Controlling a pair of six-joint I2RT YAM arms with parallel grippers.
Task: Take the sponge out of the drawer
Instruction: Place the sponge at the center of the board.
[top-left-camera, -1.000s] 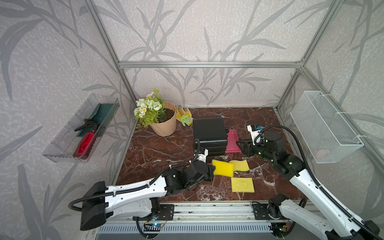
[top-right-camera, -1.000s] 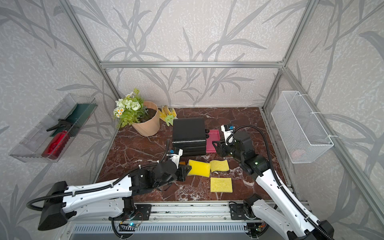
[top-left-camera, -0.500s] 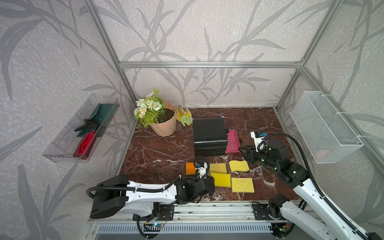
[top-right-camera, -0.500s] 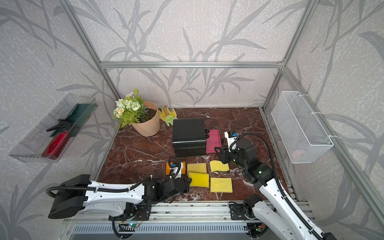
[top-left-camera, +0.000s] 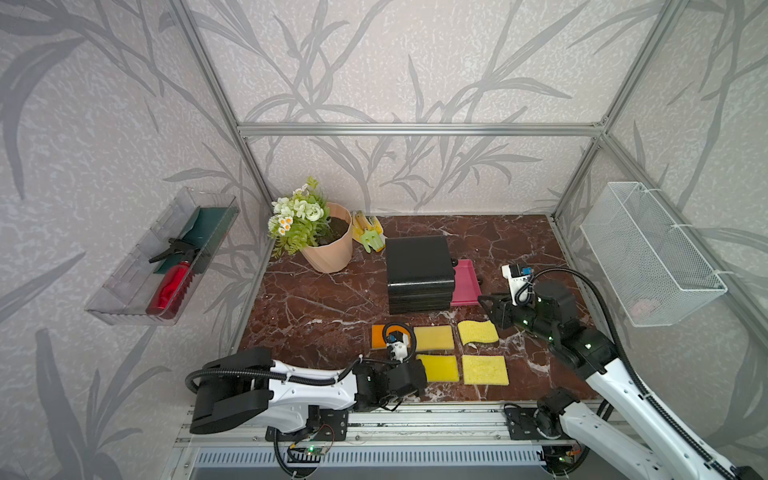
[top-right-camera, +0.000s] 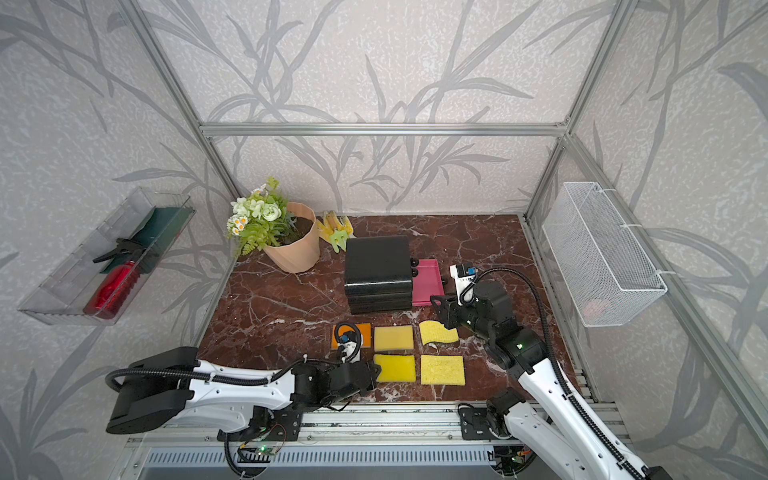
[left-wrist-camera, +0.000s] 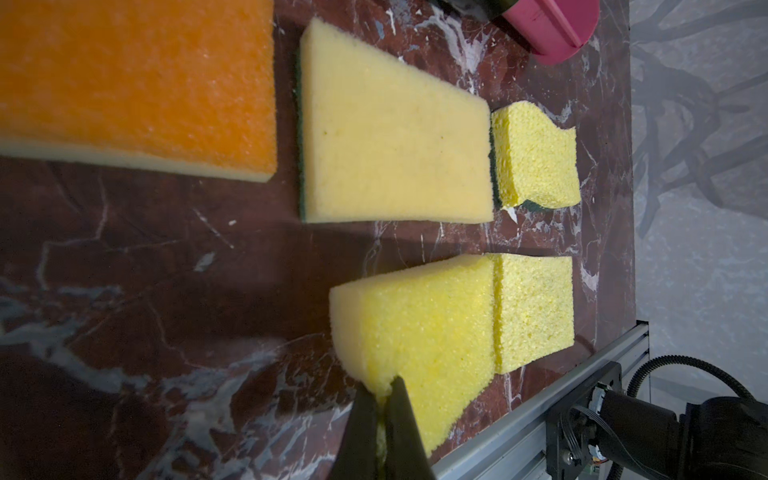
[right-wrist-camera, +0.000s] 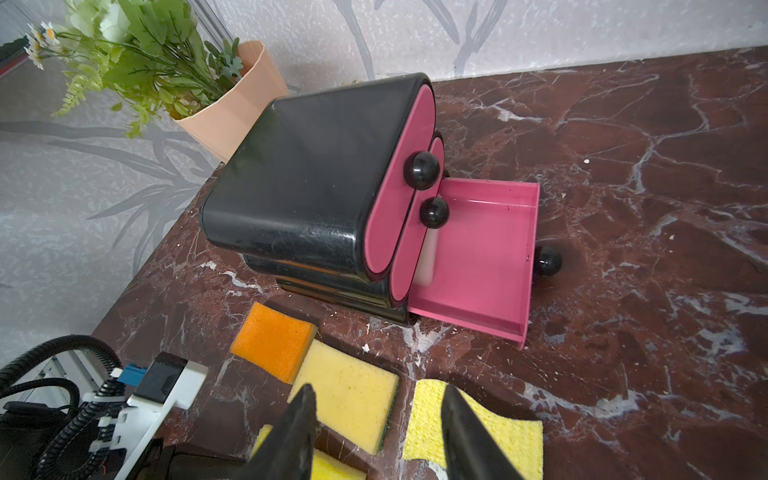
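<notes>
One sponge matters here, the bright yellow sponge (top-left-camera: 438, 368), and it is already out on the counter (top-left-camera: 324, 299), in the front row at about 6 o'clock of the black cabinet (right-wrist-camera: 307, 178). The pink drawer (right-wrist-camera: 478, 266) stands pulled out, and though something whitish lies in it by the cabinet (the right wrist view shows it), we judge the taking-out as good as done. The left gripper (left-wrist-camera: 382, 386) is closed tight on the sponge's near corner, the foam squashed thin between the jaws. In both top views the sponge stretches away from that gripper toward 3 o'clock, its long axis running 9 to 3, with the square sponge (top-left-camera: 485, 370) just beside it at 3 o'clock and the pale sponge (top-left-camera: 434, 338) at 12. We cannot tell whether the pinched corner is down on the counter or slightly raised. The right gripper (right-wrist-camera: 378, 388) hangs with its jaws about half apart and nothing between them, near the wavy sponge (top-left-camera: 478, 332), roughly at 1 o'clock of the held one. The left arm is plainly the nearer, so what remains falls to it: let go, then draw back toward 9 o'clock along that axis without dragging the foam.
</notes>
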